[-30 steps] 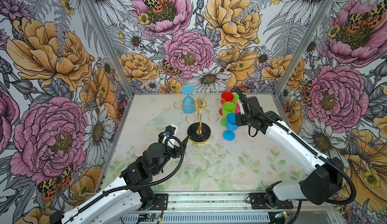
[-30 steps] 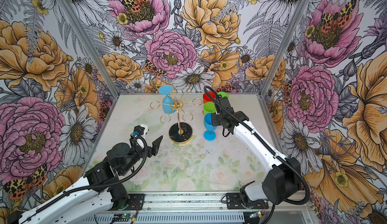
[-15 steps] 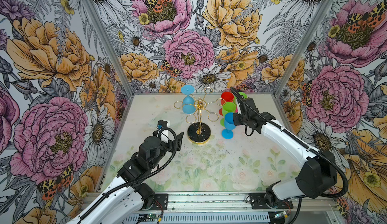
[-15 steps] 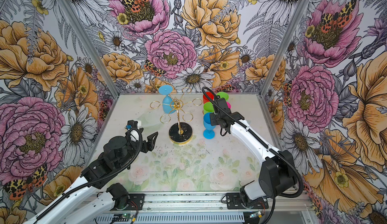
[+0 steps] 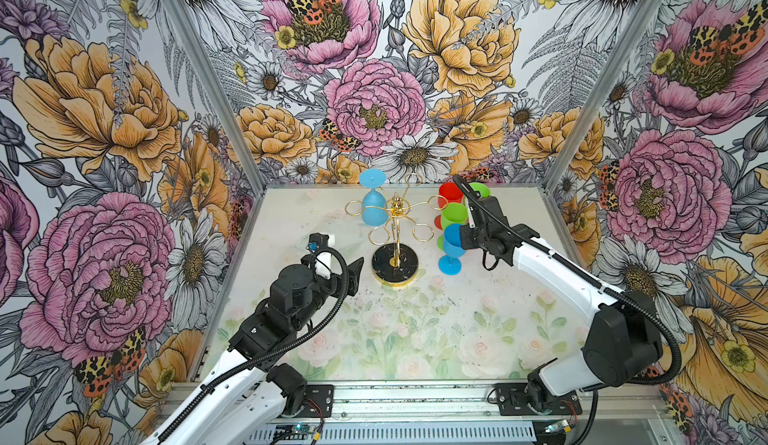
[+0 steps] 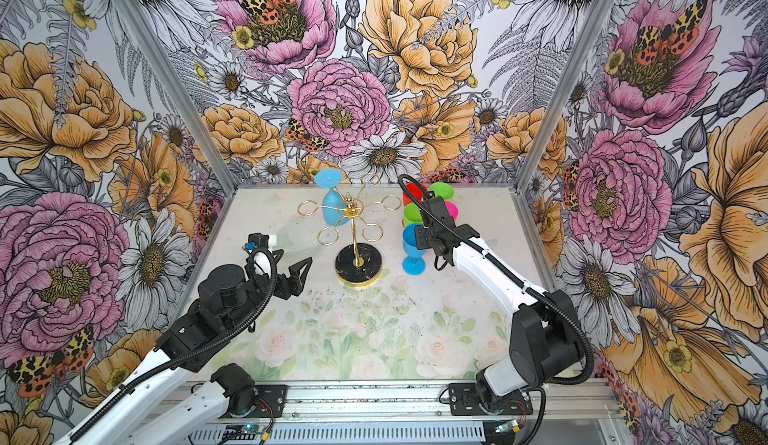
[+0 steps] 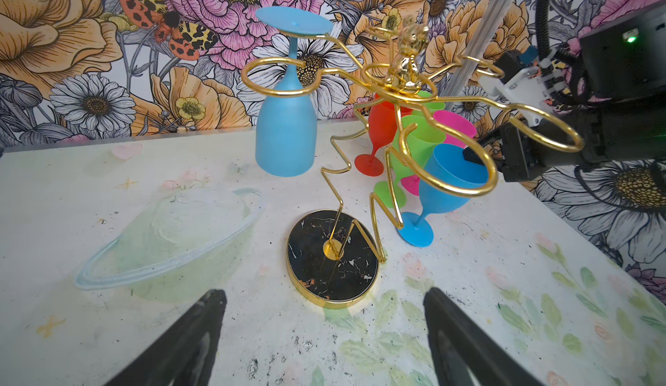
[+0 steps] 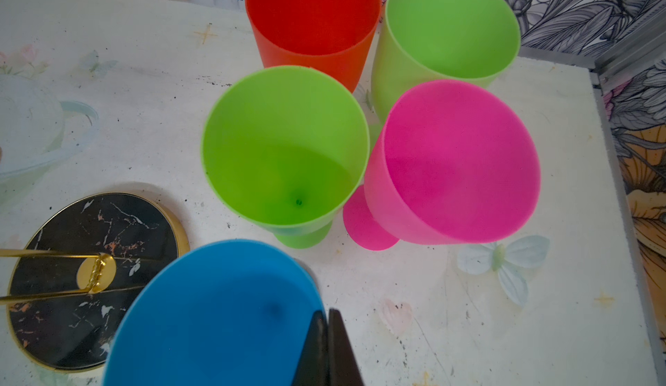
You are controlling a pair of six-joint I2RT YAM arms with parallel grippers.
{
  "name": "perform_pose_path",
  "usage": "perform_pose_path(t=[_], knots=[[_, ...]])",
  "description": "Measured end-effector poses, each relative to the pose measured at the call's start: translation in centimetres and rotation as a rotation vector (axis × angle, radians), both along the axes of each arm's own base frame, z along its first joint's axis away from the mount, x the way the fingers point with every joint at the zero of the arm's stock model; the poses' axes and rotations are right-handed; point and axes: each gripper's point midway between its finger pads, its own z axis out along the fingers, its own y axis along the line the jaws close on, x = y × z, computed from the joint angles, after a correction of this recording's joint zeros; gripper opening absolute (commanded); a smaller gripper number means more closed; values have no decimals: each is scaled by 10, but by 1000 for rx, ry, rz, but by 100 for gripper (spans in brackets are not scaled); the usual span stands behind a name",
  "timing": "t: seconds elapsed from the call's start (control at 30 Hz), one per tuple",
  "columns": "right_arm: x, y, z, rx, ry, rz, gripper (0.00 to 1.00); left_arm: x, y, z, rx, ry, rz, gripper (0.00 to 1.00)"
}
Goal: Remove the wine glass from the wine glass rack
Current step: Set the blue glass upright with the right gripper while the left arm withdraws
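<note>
At upper centre of both top views, one blue wine glass (image 5: 372,210) hangs upside down on the wine glass rack (image 5: 395,266). The left gripper (image 7: 324,296), jaws wide and empty, hovers lower left of it, well apart; reaching in and sliding its foot outward seems next. The right gripper (image 8: 328,315), closed, appears to pinch the rim of a standing blue glass (image 8: 216,312) at right.

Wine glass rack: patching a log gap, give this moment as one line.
left gripper: open, empty, near wine glass rack base | right gripper: shut on standing blue glass rim | hanging blue glass: on rack
</note>
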Motion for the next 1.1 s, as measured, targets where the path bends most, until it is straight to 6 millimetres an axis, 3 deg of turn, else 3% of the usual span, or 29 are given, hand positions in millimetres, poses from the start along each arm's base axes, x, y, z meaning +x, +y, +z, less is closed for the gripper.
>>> perform_pose_path(t=[0.5,0.8,1.1], knots=[[4,2,-4,2,-2,-1,1,-2,1,8,1,-5,-1,88],[4,2,-4,14,0,-11,20,-1,1,4,14,10,-4,89],[1,1,-1,40,1,-17,46,5,3,8,12,23,5,89]])
